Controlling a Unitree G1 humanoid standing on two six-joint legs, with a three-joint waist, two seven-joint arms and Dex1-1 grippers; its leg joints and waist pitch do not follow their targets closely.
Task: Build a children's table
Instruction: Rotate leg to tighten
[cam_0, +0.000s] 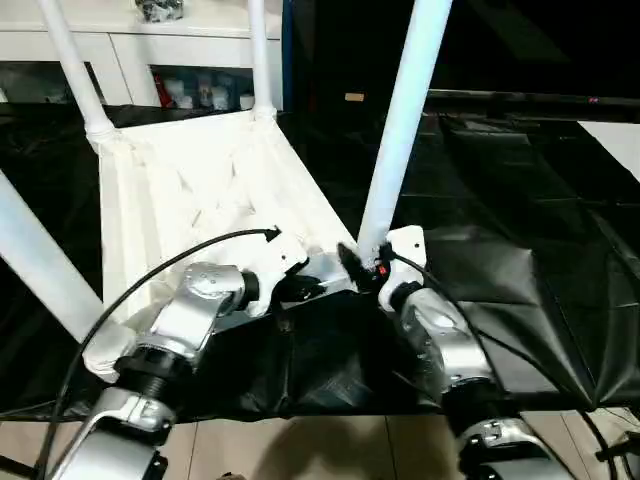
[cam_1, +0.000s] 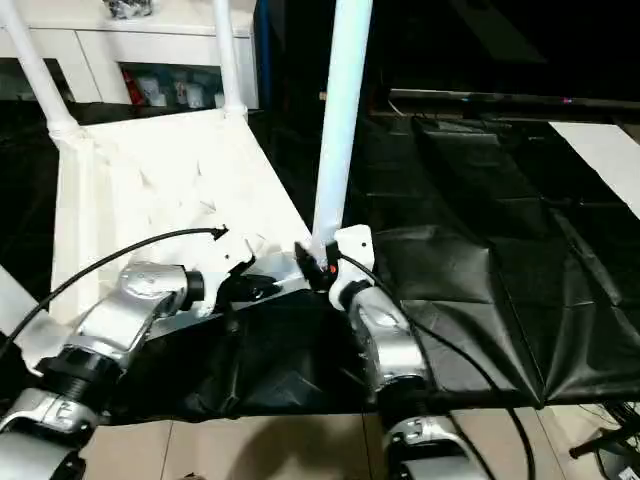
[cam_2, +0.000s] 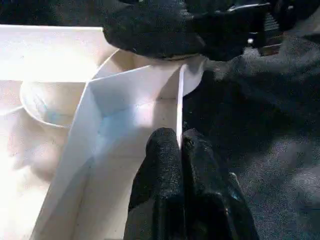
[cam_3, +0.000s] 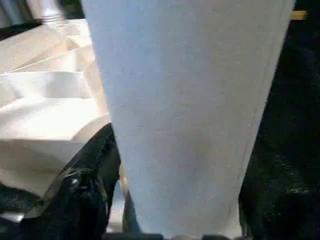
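Both my silver forearms reach forward and angle inward, wrists nearly meeting. Left claw (cam_2: 180, 165) is closed, black fingers (cam_2: 162, 170) pinched together on a thin rim. Right claw (cam_0: 365, 268) points at the left one; its spread I can't make out.

Legs (cam_0: 405, 120) upright in tabletop (cam_0: 190, 215) (cabinet (cam_0: 130, 45) behind).

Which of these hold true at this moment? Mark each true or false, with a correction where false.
1. The tabletop lies with its ribbed underside up. True.
2. The left gripper pinches a thin rim wall of the tabletop. True.
3. The right gripper is at the base of a leg lying flat. False: that leg stands upright in a corner socket.
4. The tabletop rests on bare wood. False: it rests on black sheeting.
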